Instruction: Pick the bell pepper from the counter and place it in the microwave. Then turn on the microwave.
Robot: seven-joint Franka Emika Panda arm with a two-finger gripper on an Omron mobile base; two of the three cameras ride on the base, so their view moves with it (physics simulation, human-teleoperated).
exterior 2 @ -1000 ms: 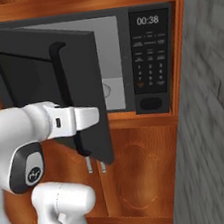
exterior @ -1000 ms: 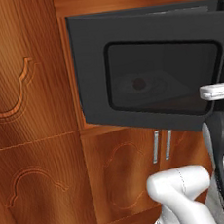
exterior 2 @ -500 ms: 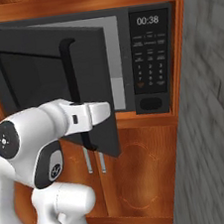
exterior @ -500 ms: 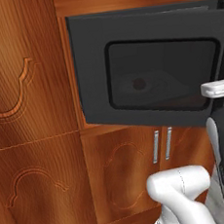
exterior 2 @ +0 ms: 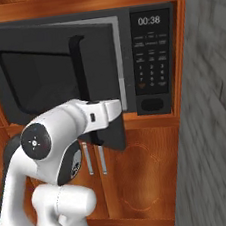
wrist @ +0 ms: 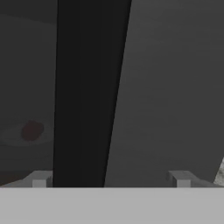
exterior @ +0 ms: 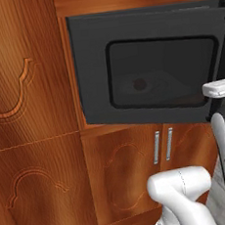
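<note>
The microwave (exterior 2: 148, 60) door (exterior: 149, 66) hangs partly open, its bar handle (wrist: 87, 92) straight ahead at twelve o'clock. The fingers (wrist: 39, 178) stand wide apart, gripping nothing. The bell pepper (wrist: 32, 130) shows dimly red through the window, at nine o'clock of the handle.

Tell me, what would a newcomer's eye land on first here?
Probably the big black microwave set into the wooden cabinets, its dark-windowed door hanging partly open. A small red pepper glows dimly through the glass, and the white arm's open gripper hovers right at the door's black bar handle.
</note>
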